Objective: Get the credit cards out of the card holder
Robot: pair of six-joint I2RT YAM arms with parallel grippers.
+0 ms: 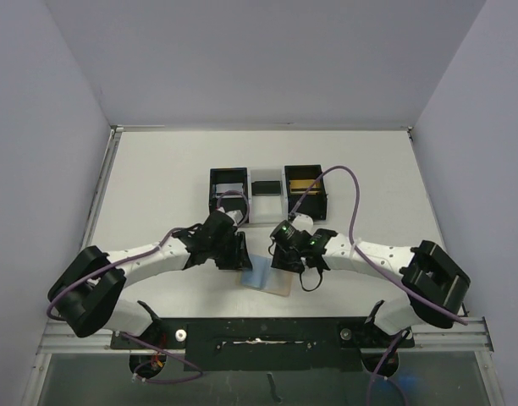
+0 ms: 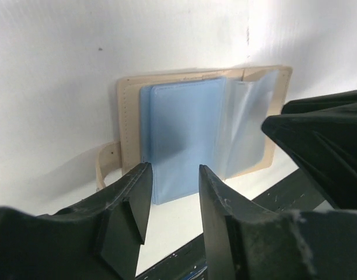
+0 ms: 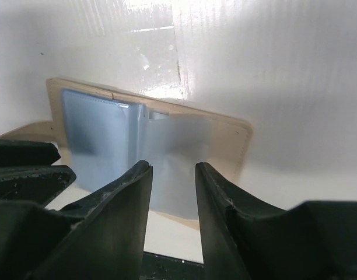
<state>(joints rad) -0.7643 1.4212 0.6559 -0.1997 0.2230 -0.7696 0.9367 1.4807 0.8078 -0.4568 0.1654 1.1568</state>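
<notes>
The tan card holder (image 1: 278, 285) lies open and flat on the white table near the front edge, between the two grippers. In the left wrist view the card holder (image 2: 127, 111) shows a light blue credit card (image 2: 181, 134) on its left half and clear sleeves (image 2: 248, 125) on the right. My left gripper (image 2: 172, 175) is open just above the card's near edge, with nothing between its fingers. In the right wrist view the card holder (image 3: 234, 140) holds the blue-grey credit card (image 3: 97, 131). My right gripper (image 3: 172, 168) hovers open over the sleeves, gripping nothing.
A black-and-white three-compartment tray (image 1: 215, 190) stands behind the grippers at mid-table. The black front rail (image 1: 259, 334) runs just in front of the card holder. Grey walls close in the table at left, right and back.
</notes>
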